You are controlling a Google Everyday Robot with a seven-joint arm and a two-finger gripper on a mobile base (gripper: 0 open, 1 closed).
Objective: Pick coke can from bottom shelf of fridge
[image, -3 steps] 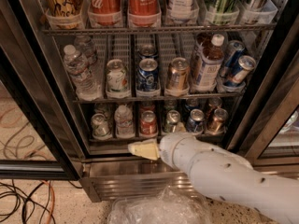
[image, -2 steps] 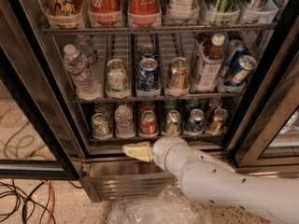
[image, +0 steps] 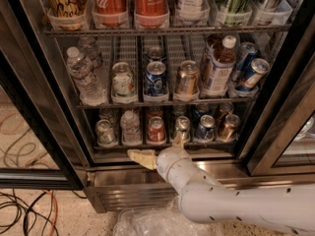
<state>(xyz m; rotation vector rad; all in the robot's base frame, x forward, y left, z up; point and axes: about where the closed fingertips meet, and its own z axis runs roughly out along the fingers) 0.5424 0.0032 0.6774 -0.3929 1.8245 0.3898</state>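
Observation:
The coke can (image: 156, 130), small and red with a silver top, stands in a clear holder on the bottom shelf (image: 118, 145) of the fridge (image: 49, 132), third from the left. My gripper (image: 158, 149) is just below the shelf's front rail, right under the coke can. Its cream fingers are spread: one finger (image: 141, 158) points left and the other (image: 179, 138) points up in front of the silver can to the right of the coke can. It holds nothing.
The bottom shelf also holds a green-white can (image: 105, 132), a small bottle (image: 130, 127), a silver can (image: 182, 127), a blue can (image: 205, 128) and a copper-brown can (image: 229, 127). Crumpled clear plastic (image: 147, 222) and cables (image: 24, 210) lie on the floor. The ribbed steel base panel (image: 128, 193) is below.
My gripper has moved a little to the left along the shelf's front edge. A second finger now shows pointing up at the shelf. The cans have not moved.

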